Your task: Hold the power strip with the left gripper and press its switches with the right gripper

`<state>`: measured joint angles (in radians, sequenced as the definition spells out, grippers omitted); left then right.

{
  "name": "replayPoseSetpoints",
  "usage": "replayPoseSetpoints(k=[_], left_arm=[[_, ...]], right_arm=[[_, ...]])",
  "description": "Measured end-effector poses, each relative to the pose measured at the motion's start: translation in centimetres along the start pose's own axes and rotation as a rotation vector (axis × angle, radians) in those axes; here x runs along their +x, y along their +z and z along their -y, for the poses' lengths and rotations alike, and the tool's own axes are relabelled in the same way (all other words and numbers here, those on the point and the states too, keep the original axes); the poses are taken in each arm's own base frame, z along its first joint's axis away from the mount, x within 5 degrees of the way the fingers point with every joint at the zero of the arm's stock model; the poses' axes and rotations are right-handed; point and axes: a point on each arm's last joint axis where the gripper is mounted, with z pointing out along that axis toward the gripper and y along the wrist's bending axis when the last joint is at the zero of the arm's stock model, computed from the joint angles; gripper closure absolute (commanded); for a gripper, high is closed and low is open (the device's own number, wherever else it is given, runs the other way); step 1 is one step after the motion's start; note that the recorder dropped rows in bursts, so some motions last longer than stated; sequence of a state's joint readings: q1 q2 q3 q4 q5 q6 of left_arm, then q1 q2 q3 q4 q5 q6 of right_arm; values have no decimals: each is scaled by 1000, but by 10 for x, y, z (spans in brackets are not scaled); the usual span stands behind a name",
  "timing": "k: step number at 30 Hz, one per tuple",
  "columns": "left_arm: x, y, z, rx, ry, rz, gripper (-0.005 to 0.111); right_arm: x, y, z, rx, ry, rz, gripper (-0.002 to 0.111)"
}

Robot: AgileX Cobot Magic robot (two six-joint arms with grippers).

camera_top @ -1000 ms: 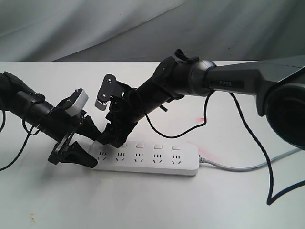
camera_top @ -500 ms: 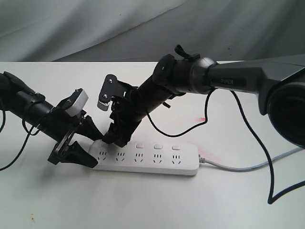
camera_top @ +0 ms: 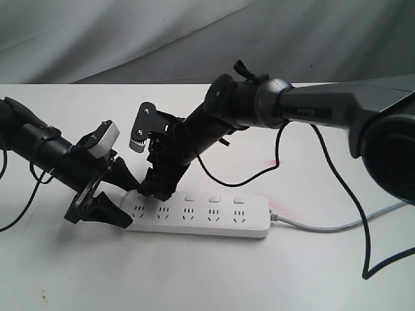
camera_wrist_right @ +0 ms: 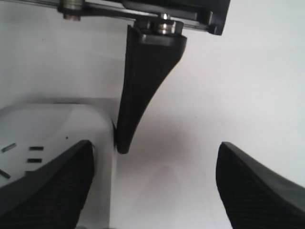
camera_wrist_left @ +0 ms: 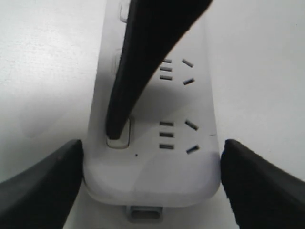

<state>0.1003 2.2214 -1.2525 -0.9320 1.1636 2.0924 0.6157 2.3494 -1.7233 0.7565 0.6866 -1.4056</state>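
Observation:
The white power strip [camera_top: 214,219] lies flat on the table, with its grey cord [camera_top: 337,227] running off to the right. My left gripper [camera_top: 128,202] straddles the strip's left end; in the left wrist view its fingers [camera_wrist_left: 43,186] touch both sides of the power strip [camera_wrist_left: 152,176], so it is shut on it. My right gripper [camera_top: 155,184] stands open. One of its fingers [camera_wrist_left: 128,76] rests tip-down on the end switch [camera_wrist_left: 119,139]. Three other switches [camera_top: 214,199] show in a row. In the right wrist view the right gripper [camera_wrist_right: 155,152] has its jaws wide apart, with nothing between them.
Loose black cables [camera_top: 259,173] hang from the PIPER arm [camera_top: 311,110] over the table behind the strip. Faint red marks [camera_top: 275,207] stain the table near the strip's right end. A grey cloth [camera_top: 194,39] hangs behind the table.
The right arm has shifted slightly left and its finger has settled on the end switch. The left gripper and the strip have not moved.

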Motion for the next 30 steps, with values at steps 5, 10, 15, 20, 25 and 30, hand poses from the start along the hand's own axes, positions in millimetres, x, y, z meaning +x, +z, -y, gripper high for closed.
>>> replayPoseSetpoints(k=[5, 10, 15, 20, 25, 30], left_arm=[[0, 0, 0, 0, 0, 0, 58], [0, 0, 0, 0, 0, 0, 58], [0, 0, 0, 1, 1, -1, 58], [0, 0, 0, 1, 1, -1, 58], [0, 0, 0, 1, 1, -1, 58], [0, 0, 0, 1, 1, -1, 58]], right_arm=[[-3, 2, -2, 17, -13, 0, 41], [-6, 4, -3, 29, -9, 6, 41], [-5, 7, -3, 27, 7, 7, 41], [-4, 8, -3, 25, 21, 0, 41], [-3, 8, -3, 28, 14, -13, 41], [-4, 7, -3, 30, 13, -20, 41]])
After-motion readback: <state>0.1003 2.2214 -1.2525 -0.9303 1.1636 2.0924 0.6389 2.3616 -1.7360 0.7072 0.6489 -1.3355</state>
